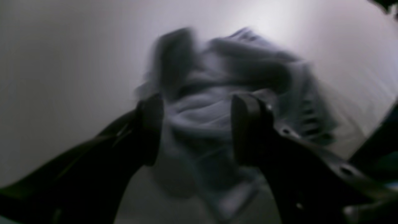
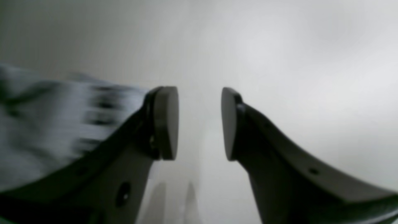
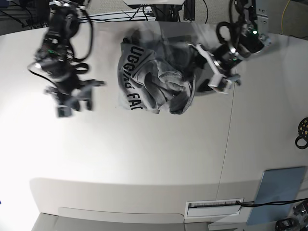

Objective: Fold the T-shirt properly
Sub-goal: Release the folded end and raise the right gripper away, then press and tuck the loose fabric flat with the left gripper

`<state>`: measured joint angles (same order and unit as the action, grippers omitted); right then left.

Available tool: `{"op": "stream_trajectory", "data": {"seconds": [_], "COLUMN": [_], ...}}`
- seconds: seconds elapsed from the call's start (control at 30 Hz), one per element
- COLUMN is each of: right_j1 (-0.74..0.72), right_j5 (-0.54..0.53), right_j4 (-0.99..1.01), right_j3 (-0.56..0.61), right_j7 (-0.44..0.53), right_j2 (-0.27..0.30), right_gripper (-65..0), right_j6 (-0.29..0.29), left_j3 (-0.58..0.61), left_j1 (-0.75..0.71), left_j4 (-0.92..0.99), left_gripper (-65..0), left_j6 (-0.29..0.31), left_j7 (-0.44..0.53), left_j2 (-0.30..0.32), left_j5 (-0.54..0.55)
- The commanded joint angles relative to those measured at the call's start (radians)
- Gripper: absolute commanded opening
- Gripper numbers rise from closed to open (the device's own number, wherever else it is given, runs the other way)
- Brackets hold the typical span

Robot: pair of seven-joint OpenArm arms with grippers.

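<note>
The grey T-shirt (image 3: 154, 79) lies crumpled in a heap at the back middle of the white table (image 3: 144, 154), with black lettering showing on its left part. In the left wrist view the T-shirt (image 1: 217, 84) is blurred, just beyond my left gripper (image 1: 199, 124). My left gripper (image 3: 211, 67) is open at the heap's right edge; I cannot tell whether it touches the cloth. My right gripper (image 3: 72, 103) is left of the heap, apart from it. In its own view the right gripper (image 2: 199, 121) is open and empty, and the T-shirt (image 2: 46, 124) shows at the left.
A blue-grey panel (image 3: 279, 190) lies at the front right corner. A black, yellow-spotted object with a ring-shaped handle sits at the right edge. A seam (image 3: 227, 144) runs front to back across the table. Cables and stands crowd the back edge.
</note>
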<state>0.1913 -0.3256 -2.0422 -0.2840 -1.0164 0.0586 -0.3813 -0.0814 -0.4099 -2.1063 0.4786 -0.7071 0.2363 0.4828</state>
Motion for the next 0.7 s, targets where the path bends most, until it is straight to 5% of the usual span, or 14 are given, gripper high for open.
{"op": "stream_trajectory", "data": {"seconds": [0.0, 0.17, 0.47, 0.6, 0.67], "right_j1": [0.008, 0.080, 0.119, 0.119, 0.119], "right_j5": [-0.015, -0.049, -0.070, -0.070, -0.070], "right_j4": [-0.018, -0.018, -0.018, -0.018, -0.018], "right_j3": [-0.031, -0.143, -0.189, -0.189, -0.189], "right_j7": [0.022, 0.019, -0.009, -0.005, -0.002], "right_j2": [0.026, 0.106, 0.124, 0.124, 0.124], "right_gripper": [-42.1, -42.1, -42.1, -42.1, -42.1], "right_j6": [-0.001, 0.000, 0.000, 0.000, 0.000], "left_j3": [0.034, 0.213, 0.423, 0.417, 0.396], "left_j1": [0.000, 0.022, 0.058, 0.058, 0.051], "left_j4": [-0.017, -0.017, 0.037, 0.034, 0.003], "left_gripper": [-29.6, -29.6, -31.2, -58.8, -62.7], "left_j6": [-0.026, -0.196, -0.352, -0.352, -0.366], "left_j7": [0.020, 0.034, -0.011, -0.033, -0.058], "left_j2": [0.004, 0.004, -0.009, -0.006, -0.006], "left_j5": [-0.012, -0.179, -0.375, -0.374, -0.375]}}
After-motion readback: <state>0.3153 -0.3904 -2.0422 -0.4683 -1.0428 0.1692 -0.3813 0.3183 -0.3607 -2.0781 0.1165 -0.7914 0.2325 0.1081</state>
